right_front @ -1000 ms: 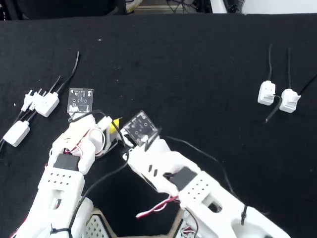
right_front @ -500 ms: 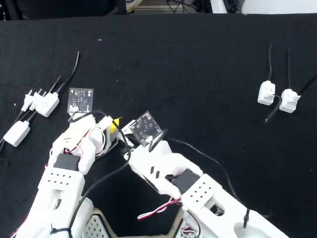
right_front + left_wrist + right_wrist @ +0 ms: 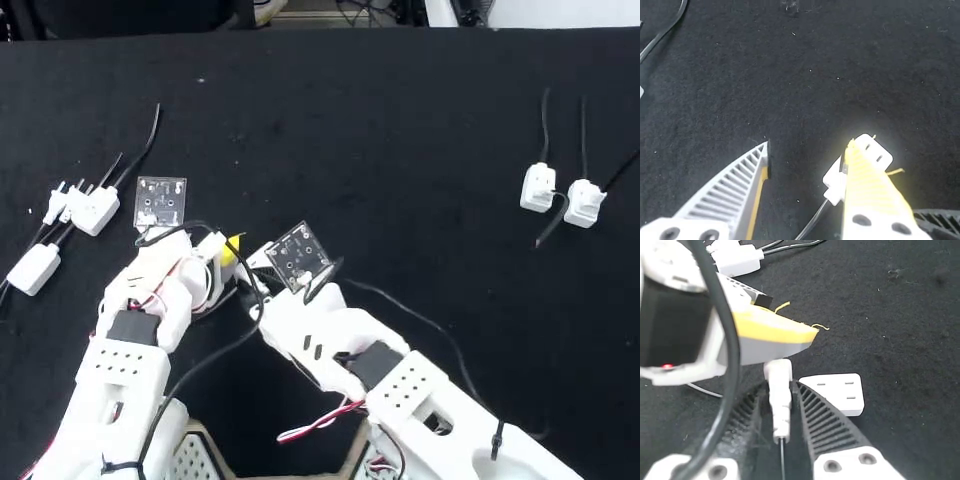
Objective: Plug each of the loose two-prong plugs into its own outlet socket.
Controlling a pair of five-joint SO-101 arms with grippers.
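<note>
While right hand [image 3: 780, 386] pinches plug [image 3: 780, 412], left hand [image 3: 810, 146] gapes wide

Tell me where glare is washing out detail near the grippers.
Left wrist view: glare blooms over the yellow finger and the white slotted piece at its tip. Right wrist view: even light, plug and socket slots readable. High view: no glare.

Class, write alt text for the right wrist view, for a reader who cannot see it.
The right gripper is closed on a white plug. The other arm's yellow finger is close beyond the plug, and a white socket lies beside the gripper on the black table.
</note>
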